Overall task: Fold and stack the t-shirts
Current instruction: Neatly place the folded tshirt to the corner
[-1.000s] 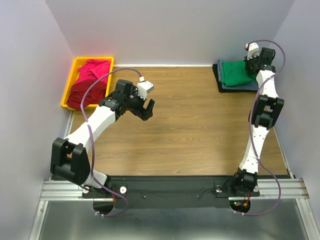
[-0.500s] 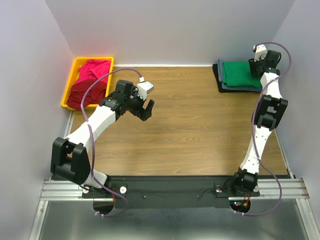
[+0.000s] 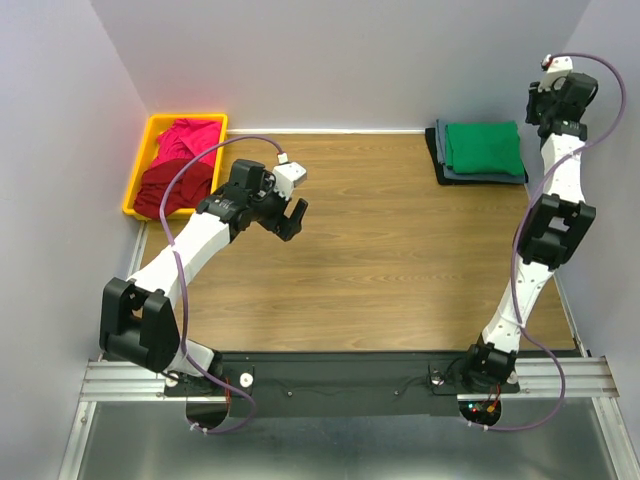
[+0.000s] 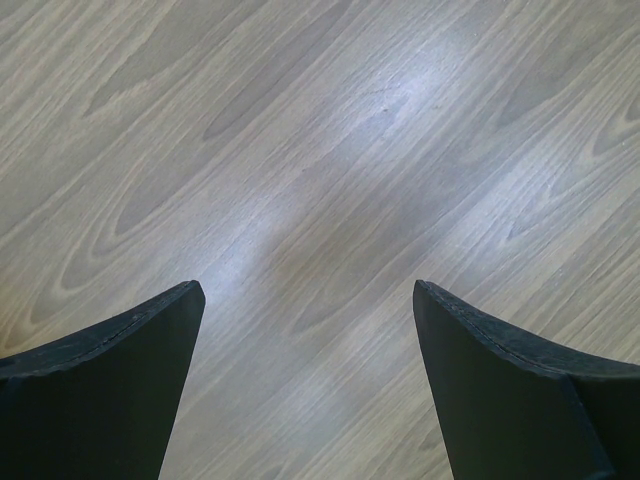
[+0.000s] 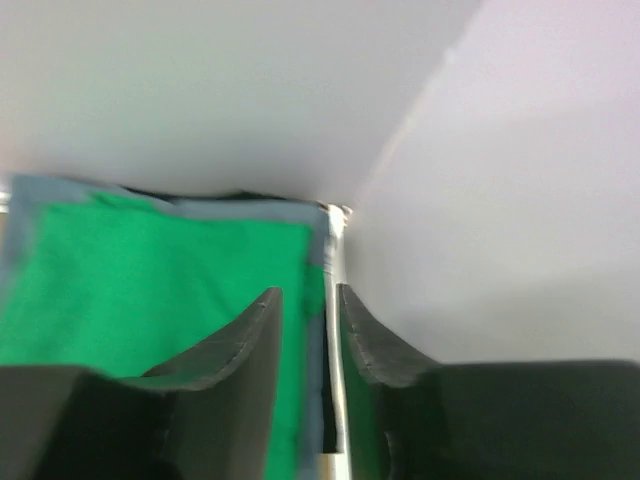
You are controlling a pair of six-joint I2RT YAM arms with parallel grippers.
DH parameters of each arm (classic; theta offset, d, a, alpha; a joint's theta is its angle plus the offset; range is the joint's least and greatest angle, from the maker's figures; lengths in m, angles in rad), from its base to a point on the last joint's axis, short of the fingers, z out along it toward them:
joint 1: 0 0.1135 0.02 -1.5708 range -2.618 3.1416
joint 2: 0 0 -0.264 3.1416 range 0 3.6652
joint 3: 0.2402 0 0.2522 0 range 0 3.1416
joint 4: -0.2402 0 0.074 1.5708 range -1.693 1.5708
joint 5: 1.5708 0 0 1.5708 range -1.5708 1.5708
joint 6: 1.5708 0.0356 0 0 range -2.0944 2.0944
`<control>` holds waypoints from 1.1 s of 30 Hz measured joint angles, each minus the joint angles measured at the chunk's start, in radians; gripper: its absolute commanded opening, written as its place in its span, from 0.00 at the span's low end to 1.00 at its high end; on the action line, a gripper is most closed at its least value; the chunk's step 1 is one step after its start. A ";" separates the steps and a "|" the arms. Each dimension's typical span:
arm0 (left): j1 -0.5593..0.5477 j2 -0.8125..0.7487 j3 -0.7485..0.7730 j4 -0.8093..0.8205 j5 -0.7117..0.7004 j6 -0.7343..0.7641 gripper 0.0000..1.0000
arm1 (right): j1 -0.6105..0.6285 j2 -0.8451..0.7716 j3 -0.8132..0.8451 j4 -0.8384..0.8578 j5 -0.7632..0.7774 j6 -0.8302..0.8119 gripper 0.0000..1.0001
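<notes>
A folded bright green t-shirt [image 3: 483, 147] lies on top of a slate blue-grey t-shirt [image 3: 482, 177] and a black t-shirt [image 3: 432, 150] in a stack at the back right. A magenta pink t-shirt [image 3: 186, 138] and a dark red t-shirt [image 3: 168, 188] lie crumpled in the yellow bin [image 3: 150, 128]. My right gripper [image 3: 541, 108] hangs raised above the stack's right edge, its jaws nearly together and empty [image 5: 310, 292]; green shirt [image 5: 150, 270] and blue-grey cloth [image 5: 250, 210] show below it. My left gripper [image 3: 292, 218] is open and empty above bare wood [image 4: 305, 290].
The wooden table [image 3: 380, 260] is walled at the back and both sides. The stack sits in the back right corner against the wall [image 5: 500, 200]. The yellow bin sits at the back left edge, beside the left arm.
My right gripper has lifted off the green shirt and moved up and right, toward the right wall. The left arm has barely moved.
</notes>
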 measured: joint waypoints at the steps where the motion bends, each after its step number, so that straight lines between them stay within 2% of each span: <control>1: 0.000 0.000 0.000 0.000 0.002 0.000 0.98 | 0.000 -0.014 -0.009 0.002 -0.015 0.021 0.24; 7: 0.000 0.000 0.003 -0.004 0.019 0.000 0.98 | 0.000 -0.037 -0.032 0.030 -0.098 0.122 0.18; 12: 0.001 0.003 0.004 -0.004 0.028 0.000 0.98 | 0.000 0.049 -0.032 0.060 -0.112 0.159 0.17; 16: 0.007 0.013 0.004 -0.006 0.033 0.000 0.98 | 0.000 0.150 -0.037 0.087 -0.094 0.169 0.16; 24: 0.024 0.053 0.039 -0.026 0.040 0.000 0.98 | 0.000 0.254 -0.080 0.188 -0.012 0.132 0.15; 27: 0.035 0.060 0.048 -0.027 0.040 0.000 0.98 | 0.001 0.256 -0.077 0.221 0.022 0.114 0.26; 28: 0.041 0.060 0.049 -0.029 0.040 -0.001 0.98 | 0.001 0.256 -0.072 0.238 0.038 0.109 0.35; 30: 0.049 0.060 0.050 -0.033 0.040 -0.001 0.98 | 0.001 0.253 -0.070 0.257 0.055 0.104 0.46; 31: 0.056 0.060 0.050 -0.034 0.040 -0.002 0.98 | 0.001 0.251 -0.070 0.261 0.060 0.103 0.58; 33: 0.069 0.058 0.050 -0.035 0.041 -0.006 0.98 | 0.001 0.240 -0.074 0.263 0.067 0.103 0.68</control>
